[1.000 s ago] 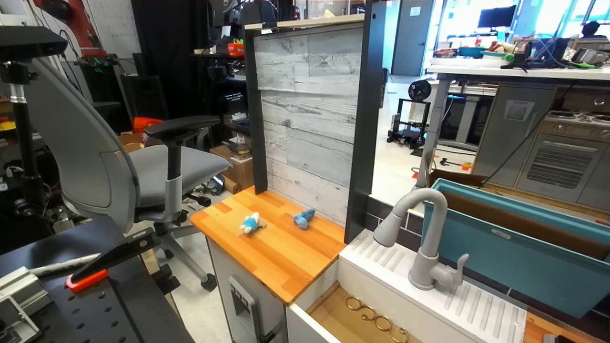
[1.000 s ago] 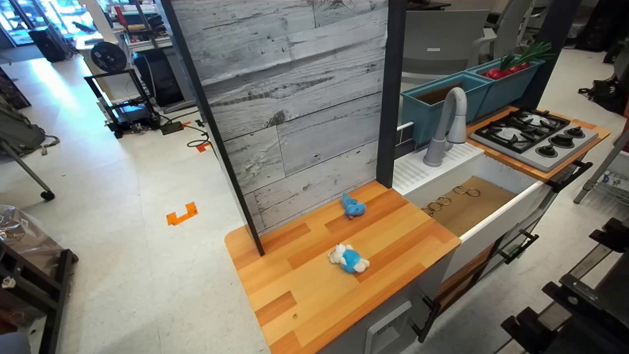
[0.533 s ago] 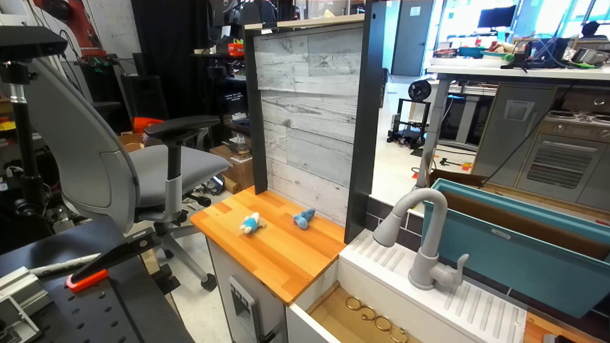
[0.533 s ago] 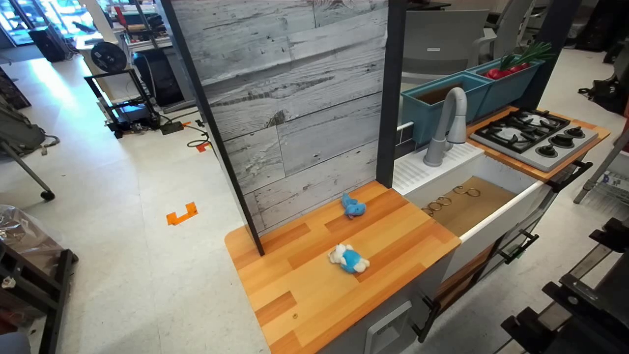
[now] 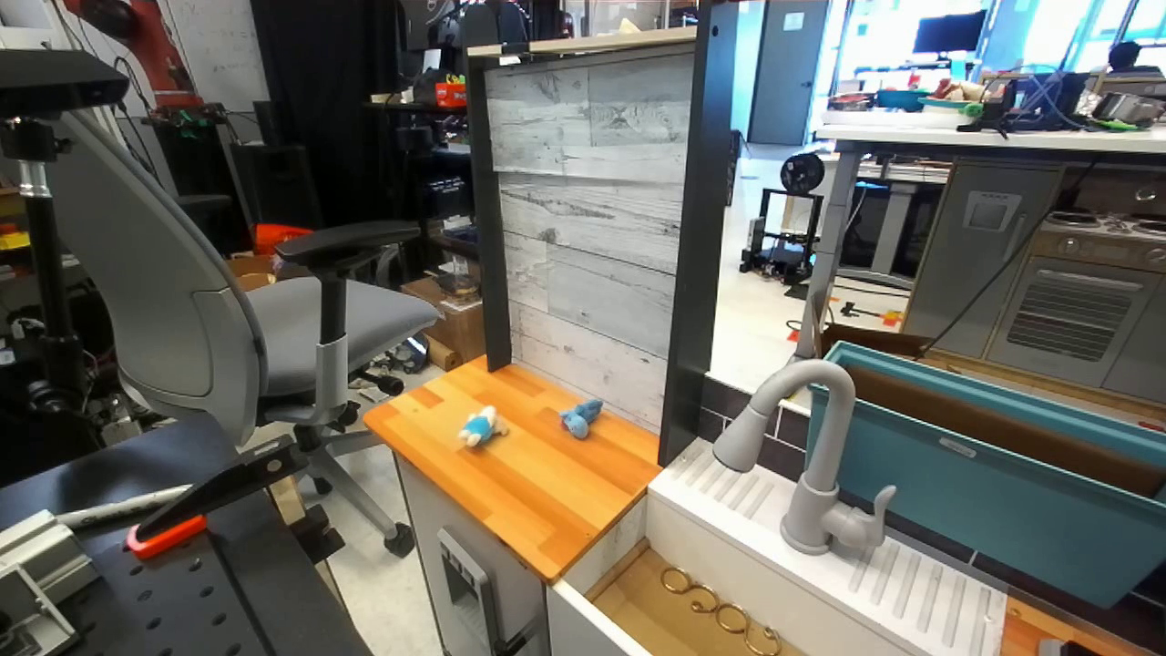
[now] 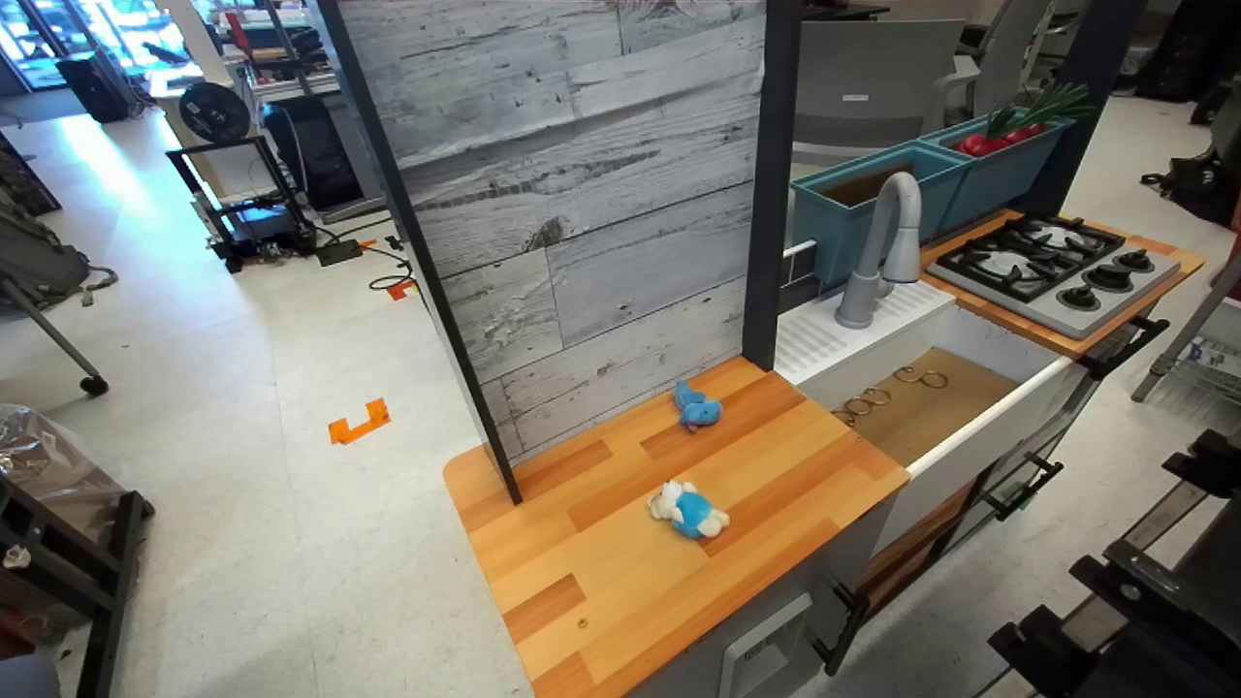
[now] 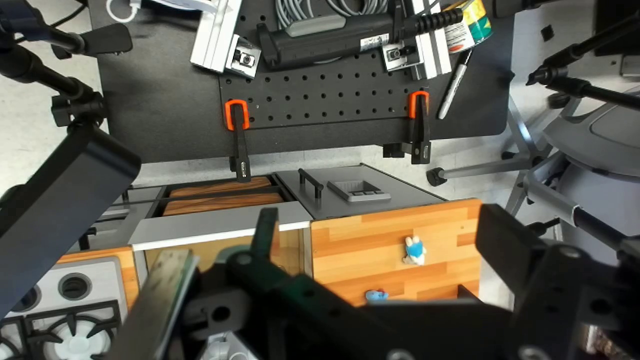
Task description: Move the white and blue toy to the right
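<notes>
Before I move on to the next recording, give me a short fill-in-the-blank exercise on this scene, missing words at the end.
On the wooden counter, apart from the white and blue toy, lies a second toy coloured mainly ____.
In the wrist view, the gripper is not shut but ____.
In an exterior view, the stove shows ____ black knobs.

Missing words: blue; open; three.

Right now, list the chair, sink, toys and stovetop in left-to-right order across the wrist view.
Stovetop, sink, darker blue toy, white and blue toy, gray chair.
</notes>
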`<state>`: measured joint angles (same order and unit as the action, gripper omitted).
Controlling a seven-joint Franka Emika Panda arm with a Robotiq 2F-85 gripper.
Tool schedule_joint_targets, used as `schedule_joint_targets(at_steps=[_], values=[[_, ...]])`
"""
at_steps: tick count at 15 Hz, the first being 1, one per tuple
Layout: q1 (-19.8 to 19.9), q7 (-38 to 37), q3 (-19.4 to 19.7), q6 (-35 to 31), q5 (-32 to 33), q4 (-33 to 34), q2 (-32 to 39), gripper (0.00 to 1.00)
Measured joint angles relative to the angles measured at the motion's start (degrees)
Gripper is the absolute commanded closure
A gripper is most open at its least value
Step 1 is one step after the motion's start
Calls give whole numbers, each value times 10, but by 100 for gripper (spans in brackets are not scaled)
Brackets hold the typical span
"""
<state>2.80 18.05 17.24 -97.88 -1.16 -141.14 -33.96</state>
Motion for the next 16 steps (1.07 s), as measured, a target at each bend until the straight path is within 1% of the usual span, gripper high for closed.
schedule_joint_targets(at_steps=[6,8,10,12,14,16], values=[[0,-1,-1,0,0,0,2,0],[0,-2,-3,0,0,2,18,0],[0,-5,-7,0,-3,11,57,0],[-1,-13,-18,-5,-8,24,112,0],[-4,-34,-41,-34,-18,34,173,0],[-12,-63,-73,-76,-29,39,236,0]])
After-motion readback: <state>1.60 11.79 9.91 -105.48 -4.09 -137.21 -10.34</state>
